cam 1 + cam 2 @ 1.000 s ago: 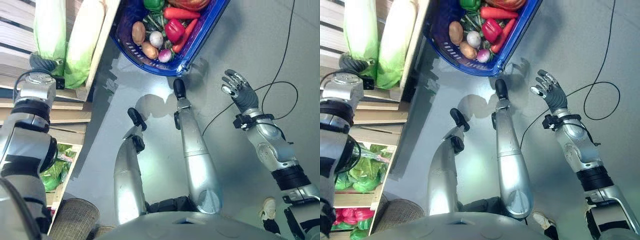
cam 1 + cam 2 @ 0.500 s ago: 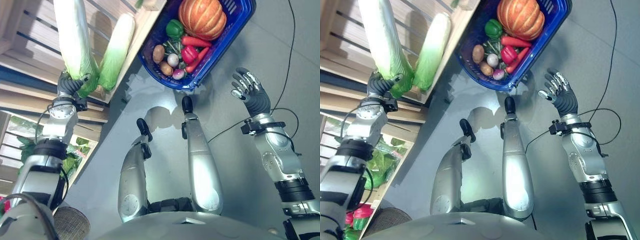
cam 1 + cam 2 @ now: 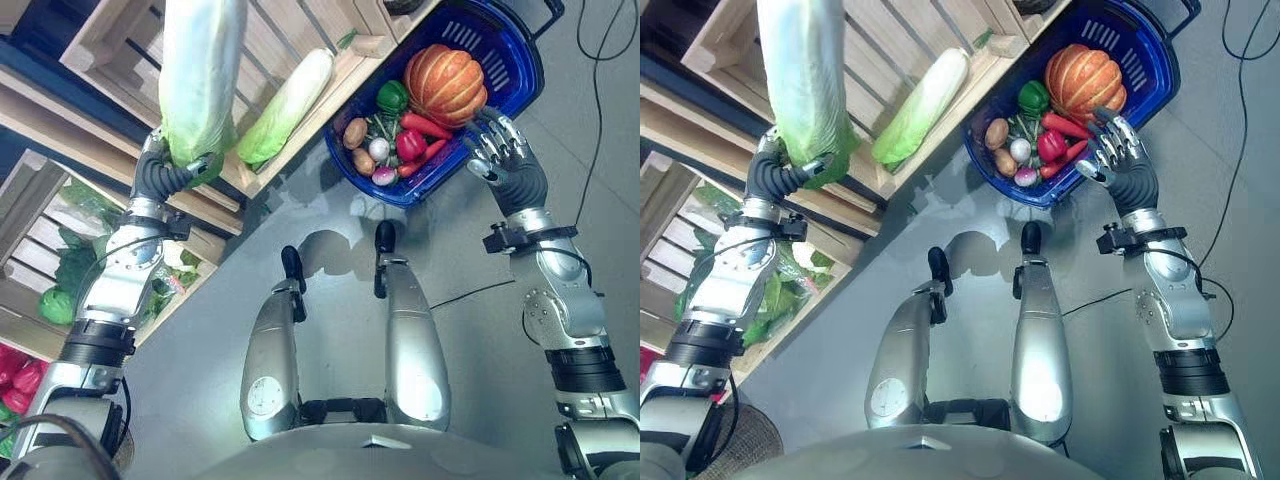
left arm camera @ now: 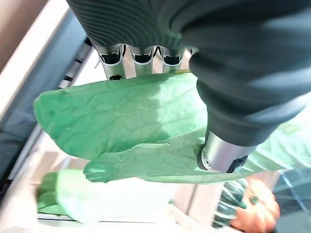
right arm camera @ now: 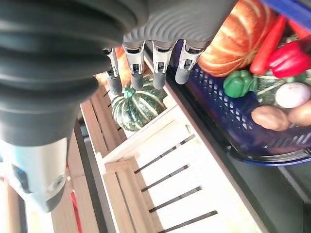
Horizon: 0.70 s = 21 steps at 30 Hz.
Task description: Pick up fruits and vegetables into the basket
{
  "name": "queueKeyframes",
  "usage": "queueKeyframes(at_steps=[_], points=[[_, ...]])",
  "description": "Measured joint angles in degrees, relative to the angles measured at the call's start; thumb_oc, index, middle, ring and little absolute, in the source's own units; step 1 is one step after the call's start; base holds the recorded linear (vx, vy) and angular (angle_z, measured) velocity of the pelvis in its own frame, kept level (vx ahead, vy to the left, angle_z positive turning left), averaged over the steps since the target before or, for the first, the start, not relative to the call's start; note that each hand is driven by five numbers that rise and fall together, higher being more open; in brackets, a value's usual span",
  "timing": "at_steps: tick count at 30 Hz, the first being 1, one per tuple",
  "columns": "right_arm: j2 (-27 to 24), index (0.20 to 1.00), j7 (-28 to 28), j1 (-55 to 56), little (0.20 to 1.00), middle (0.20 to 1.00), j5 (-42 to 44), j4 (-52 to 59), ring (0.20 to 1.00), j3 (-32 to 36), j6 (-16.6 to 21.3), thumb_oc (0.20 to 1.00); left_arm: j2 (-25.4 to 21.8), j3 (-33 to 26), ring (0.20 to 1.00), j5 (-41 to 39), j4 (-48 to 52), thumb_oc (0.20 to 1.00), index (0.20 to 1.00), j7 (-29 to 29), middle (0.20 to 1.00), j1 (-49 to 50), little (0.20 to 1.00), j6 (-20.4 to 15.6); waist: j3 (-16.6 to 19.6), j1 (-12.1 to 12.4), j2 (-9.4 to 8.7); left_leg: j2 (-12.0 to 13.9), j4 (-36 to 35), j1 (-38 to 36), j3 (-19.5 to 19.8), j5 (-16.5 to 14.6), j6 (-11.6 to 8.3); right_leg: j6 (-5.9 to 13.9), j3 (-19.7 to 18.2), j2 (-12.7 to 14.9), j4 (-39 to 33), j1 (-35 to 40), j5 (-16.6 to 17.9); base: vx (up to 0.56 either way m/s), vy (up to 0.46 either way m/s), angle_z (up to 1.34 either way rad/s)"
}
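1. The left hand [image 3: 165, 178], at the upper left of the left eye view, has its fingers curled round the green leafy base of a napa cabbage [image 3: 200, 75], which stands lifted clear of the wooden crate [image 3: 300, 35]. One second ago the same hand rested low at the crate edge beside both cabbages; the head camera has also swung since then, so part of the apparent shift belongs to the view.
2. The left wrist view shows the fingers [image 4: 133, 56] and thumb closed on the green leaves [image 4: 126, 109], confirming the grip.
3. The right hand [image 3: 505, 160], at the upper right, is spread with relaxed fingers and holds nothing. It has risen from open floor to the near rim of the blue basket [image 3: 520, 50]. Whether it touches the rim cannot be told.
4. Judgement: the pick is done, and the carry across to the basket remains.
5. A second napa cabbage [image 3: 285, 105] lies in the crate, between the lifted one and the basket.
6. The basket already holds a pumpkin [image 3: 445, 85], a green pepper [image 3: 392, 96], a red pepper [image 3: 410, 145], carrots [image 3: 428, 127], two potatoes [image 3: 355, 132] and small onions [image 3: 378, 150]. Judgement: little free room is left for a long cabbage.
7. Lower crates at the left hold leafy greens [image 3: 75, 270].
8. The right wrist view shows a striped green squash [image 5: 138, 107] in a nearby crate.
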<state>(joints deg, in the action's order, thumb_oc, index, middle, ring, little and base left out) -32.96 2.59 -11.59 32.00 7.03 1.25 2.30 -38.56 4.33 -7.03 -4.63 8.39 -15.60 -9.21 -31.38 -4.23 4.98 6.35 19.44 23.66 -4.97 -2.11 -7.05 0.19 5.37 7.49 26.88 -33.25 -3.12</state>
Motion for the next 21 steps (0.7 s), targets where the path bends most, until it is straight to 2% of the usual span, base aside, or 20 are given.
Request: queueKeyframes(at_steps=[3,9,14,18,21], points=[[-0.2,1.000,-0.9,-2.1,1.000,1.000,-1.4,2.5,1.000,-0.8,-0.6,1.000,0.0,0.0,0.200,1.8,1.8,0.200,0.200,-2.8,0.200,0.0,0.200,0.0,0.0,0.8,-0.02,0.4,-0.1,-1.3,0.0,0.0,0.02,0.03,0.6,-0.2,-0.9,2.0,0.1,0.02,-0.086,0.08],[-0.7,1.000,-2.0,-8.9,1.000,1.000,-1.7,3.8,1.000,-5.9,-6.6,1.000,-0.4,2.2,0.200,6.9,2.6,0.200,0.200,-6.3,0.200,-1.5,0.200,0.1,0.0,2.3,-0.09,0.5,-0.3,-2.9,0.9,-0.1,0.05,0.06,1.8,-0.1,-1.9,4.7,0.1,0.03,-0.095,0.08],[-0.6,1.000,-2.4,-10.9,1.000,1.000,-0.2,3.8,1.000,-10.0,-9.8,1.000,-0.6,5.3,0.200,9.5,4.6,0.200,0.200,-8.7,0.200,-3.5,0.200,0.5,0.1,3.8,-0.25,0.5,-0.8,-4.1,1.1,-0.1,0.05,0.07,2.2,0.0,-2.1,6.0,0.1,0.01,-0.074,0.04],[0.0,1.000,-3.7,-13.9,1.000,1.000,0.7,3.8,1.000,-13.3,-11.0,1.000,-0.9,9.3,0.200,12.1,4.6,0.200,0.200,-10.3,0.200,-7.6,0.200,2.2,0.1,4.1,-0.42,0.5,-0.9,-5.1,2.2,0.0,0.03,0.09,3.2,0.0,-3.0,8.1,0.2,0.03,-0.049,0.12],[0.5,1.000,-5.6,-16.6,1.000,1.000,0.9,3.8,1.000,-15.2,-11.7,1.000,-0.9,11.4,0.200,13.1,4.6,0.200,0.200,-13.0,0.200,-9.2,0.200,5.7,0.2,4.2,-0.55,0.5,-1.0,-6.1,2.2,-0.1,0.16,0.36,3.4,0.0,-4.0,9.6,0.3,0.01,-0.004,0.01]])
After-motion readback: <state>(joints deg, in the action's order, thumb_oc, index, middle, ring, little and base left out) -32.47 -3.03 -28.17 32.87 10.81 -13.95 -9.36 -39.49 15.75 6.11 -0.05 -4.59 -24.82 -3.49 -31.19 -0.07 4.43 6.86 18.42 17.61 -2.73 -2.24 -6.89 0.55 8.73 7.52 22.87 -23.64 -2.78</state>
